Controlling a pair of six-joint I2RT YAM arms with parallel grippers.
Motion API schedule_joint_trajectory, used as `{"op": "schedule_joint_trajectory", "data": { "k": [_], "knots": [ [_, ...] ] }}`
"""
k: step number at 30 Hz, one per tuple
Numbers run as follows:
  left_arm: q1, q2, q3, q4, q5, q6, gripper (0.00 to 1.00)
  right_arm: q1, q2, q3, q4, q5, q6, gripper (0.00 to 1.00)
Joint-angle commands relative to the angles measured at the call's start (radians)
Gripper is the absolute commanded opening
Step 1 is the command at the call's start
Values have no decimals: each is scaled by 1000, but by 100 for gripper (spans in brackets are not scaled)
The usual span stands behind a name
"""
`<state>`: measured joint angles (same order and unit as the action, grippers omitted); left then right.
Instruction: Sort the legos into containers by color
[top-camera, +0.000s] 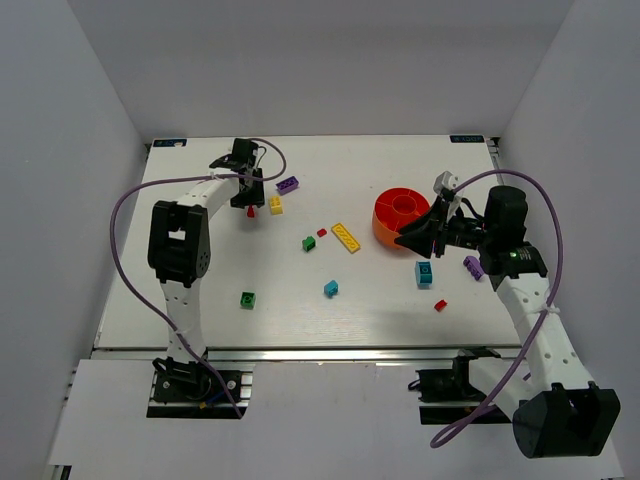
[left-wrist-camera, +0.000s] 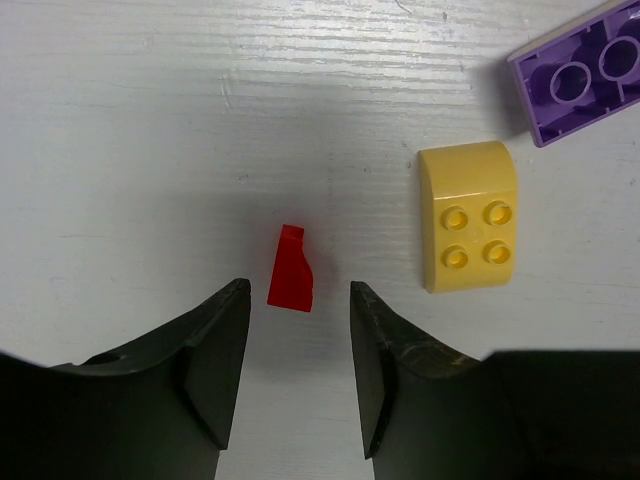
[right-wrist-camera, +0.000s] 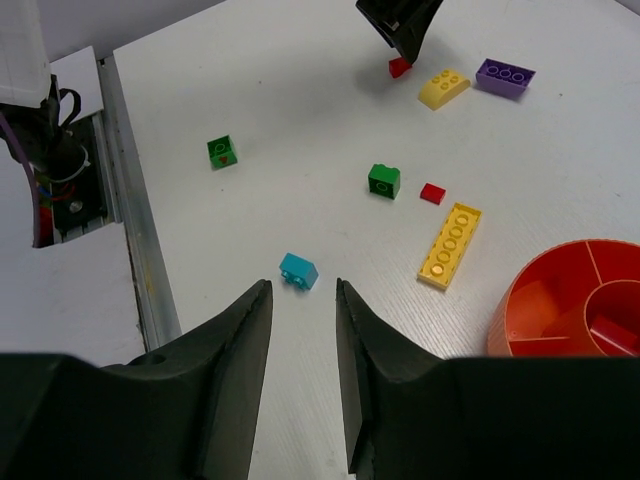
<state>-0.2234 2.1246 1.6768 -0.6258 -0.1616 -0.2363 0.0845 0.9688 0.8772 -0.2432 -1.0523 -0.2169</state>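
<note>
My left gripper (top-camera: 248, 202) is open at the table's far left, its tips (left-wrist-camera: 297, 292) on either side of the near end of a small red lego (left-wrist-camera: 291, 268) lying on the table. A yellow lego (left-wrist-camera: 468, 215) and a purple lego (left-wrist-camera: 585, 75) lie just to the right of it. The orange-red divided bowl (top-camera: 385, 228) stands right of centre. My right gripper (top-camera: 403, 240) is open and empty, held above the table beside the bowl's near side. In the right wrist view, a teal lego (right-wrist-camera: 298, 270) shows between its tips (right-wrist-camera: 302, 285), far below.
Loose on the table are a green lego (top-camera: 309, 243), a small red one (top-camera: 322, 232), a long yellow plate (top-camera: 346, 237), a green one (top-camera: 247, 299), teal ones (top-camera: 331, 288) (top-camera: 424, 273), a purple one (top-camera: 473, 266) and a red one (top-camera: 440, 305). Red pieces (right-wrist-camera: 610, 335) lie in the bowl (right-wrist-camera: 530, 310).
</note>
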Motion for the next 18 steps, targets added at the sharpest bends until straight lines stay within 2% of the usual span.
{"op": "schedule_joint_trajectory", "data": {
  "k": [1, 12, 18],
  "knots": [
    [7, 1, 31, 3, 1, 18, 55, -3, 4, -9, 38, -23, 14, 38],
    [16, 35, 32, 3, -21, 31, 51, -6, 7, -17, 51, -20, 30, 37],
    [16, 41, 27, 11, -12, 25, 45, -6, 11, -21, 58, -25, 33, 36]
  ]
}}
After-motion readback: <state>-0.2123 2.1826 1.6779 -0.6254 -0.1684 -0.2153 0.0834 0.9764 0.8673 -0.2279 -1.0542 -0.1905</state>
